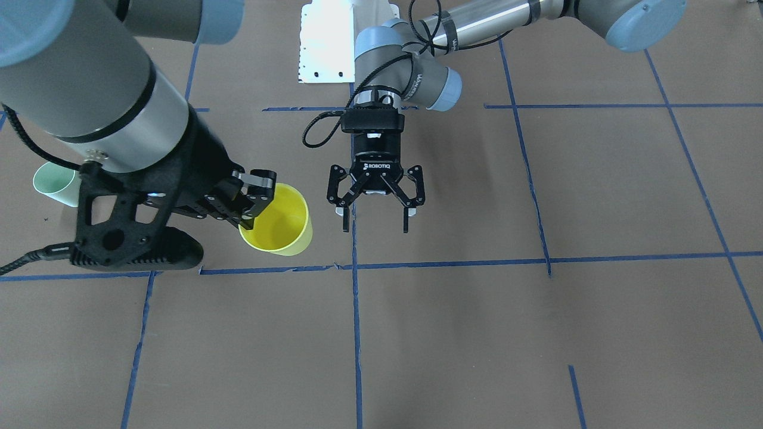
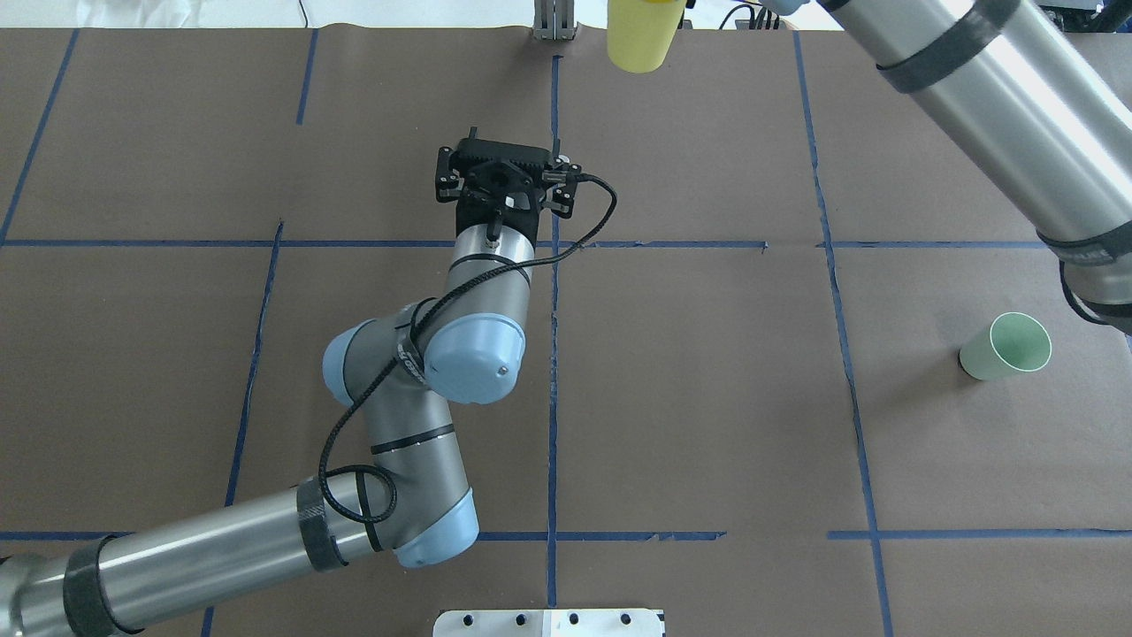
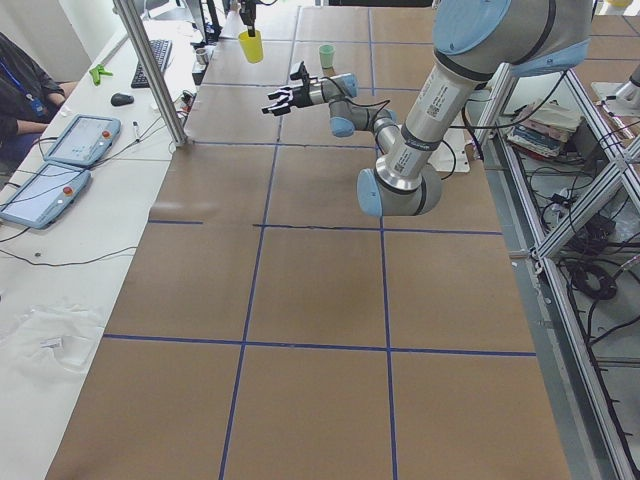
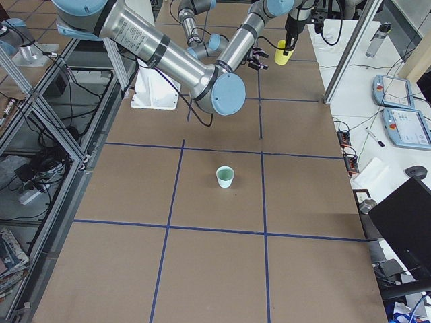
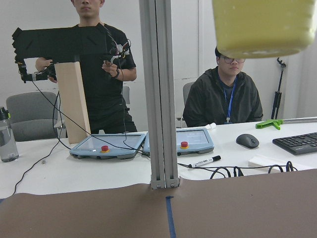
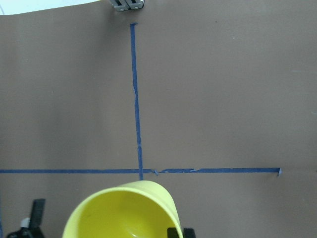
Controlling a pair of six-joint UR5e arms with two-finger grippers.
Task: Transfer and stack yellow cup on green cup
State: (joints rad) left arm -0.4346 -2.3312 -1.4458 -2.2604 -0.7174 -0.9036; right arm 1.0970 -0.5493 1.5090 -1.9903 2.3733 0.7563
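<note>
Right gripper [image 1: 253, 205] is gripping the yellow cup [image 1: 283, 226] by its rim, one finger inside the mouth. I am seeing the cup held clear above the table [image 1: 477, 333]: bright, plain, tapered, mouth up. Its arm is reaching far across the table. Left gripper [image 1: 375, 228] is hanging just beside the cup, fingers spread and empty. The green cup [image 2: 1008, 347] is standing upright, well apart.

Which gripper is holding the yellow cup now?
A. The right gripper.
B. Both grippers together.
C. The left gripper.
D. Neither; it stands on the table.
A: the right gripper pinches the rim of the yellow cup, which is off the table, while the left gripper hangs open and empty beside it.
</note>
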